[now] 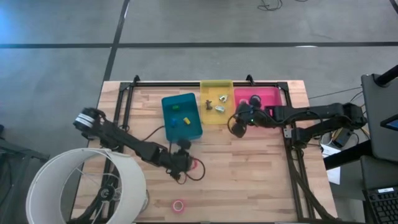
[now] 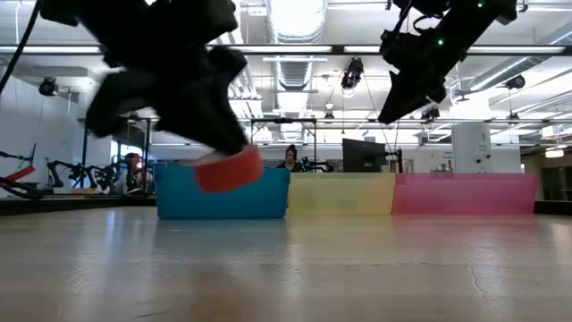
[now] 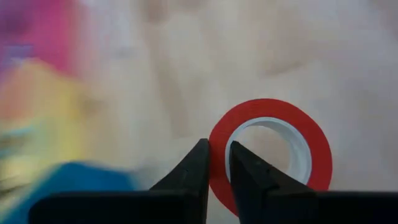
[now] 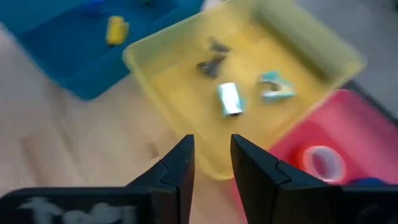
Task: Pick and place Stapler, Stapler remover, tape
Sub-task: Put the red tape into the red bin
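My left gripper [image 1: 186, 162] is over the table's middle near part, shut on a red tape roll [image 3: 273, 107], which the low view shows off the table as the same red roll [image 2: 230, 170]. A second pink roll [image 1: 178, 205] lies flat near the near edge. A third roll [image 4: 323, 162] lies in the pink bin [image 1: 271, 93]. My right gripper [image 1: 238, 127] hangs open and empty above the border of the yellow bin [image 4: 186, 62] and the pink bin. Small grey and pale-blue things [image 4: 230, 98] lie in the yellow bin. My left gripper pinches the red roll's ring wall [image 3: 218, 133], one finger [image 3: 247, 174] inside the open centre and the other finger [image 3: 194, 171] outside. The roll is lifted clear of the table [image 2: 268, 259] and sits tilted below the fingers.
A blue bin [image 1: 166, 121] with small coloured blocks stands left of the yellow bin at the far side. A large white round shade [image 1: 81, 186] covers the near left corner. A black frame [image 1: 186, 82] runs along the far edge. Bare wood lies in the middle and near right.
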Available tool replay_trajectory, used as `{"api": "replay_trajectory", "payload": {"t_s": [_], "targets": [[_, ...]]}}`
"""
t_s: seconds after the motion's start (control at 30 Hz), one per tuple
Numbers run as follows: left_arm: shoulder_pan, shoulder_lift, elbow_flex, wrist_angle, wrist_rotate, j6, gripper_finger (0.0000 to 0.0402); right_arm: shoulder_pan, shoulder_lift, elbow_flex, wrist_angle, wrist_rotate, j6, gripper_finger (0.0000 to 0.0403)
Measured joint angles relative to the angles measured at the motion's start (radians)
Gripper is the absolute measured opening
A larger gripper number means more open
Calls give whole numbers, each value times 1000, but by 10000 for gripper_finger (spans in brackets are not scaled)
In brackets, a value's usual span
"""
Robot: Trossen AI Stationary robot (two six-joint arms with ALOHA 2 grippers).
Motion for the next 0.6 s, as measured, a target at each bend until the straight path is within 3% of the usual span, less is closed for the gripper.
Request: {"api": "replay_trajectory", "payload": {"t_s": [0.2, 0.37, 0.6], "targets": [[34, -33, 0, 127, -410, 42, 50, 47, 0, -70, 191, -94, -48, 95], [68, -32, 0, 259, -411, 42, 52, 85, 0, -138, 412, -243, -117, 111], [120, -28, 1, 357, -409, 58, 52, 94, 1, -189, 554, -259, 10, 136]]}}
